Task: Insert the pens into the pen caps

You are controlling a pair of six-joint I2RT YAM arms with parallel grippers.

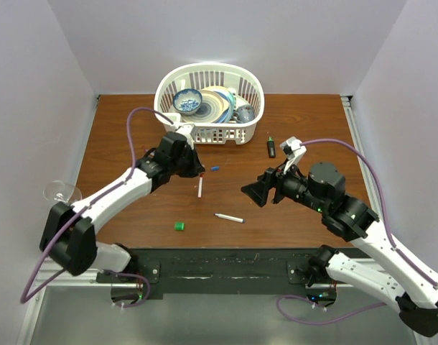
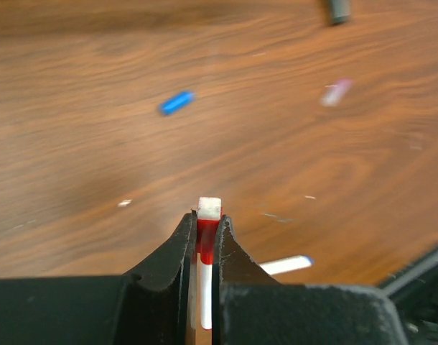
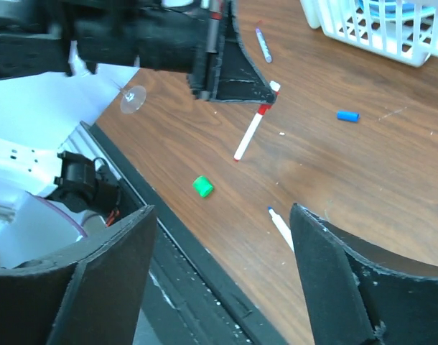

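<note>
Blue cap (image 1: 215,169) lies near left jaws clamping a pen (image 1: 199,189); right jaws gape empty.

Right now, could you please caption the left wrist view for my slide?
Left tool shut on a white pen with a red band, a blue cap lying on the table beyond.
</note>
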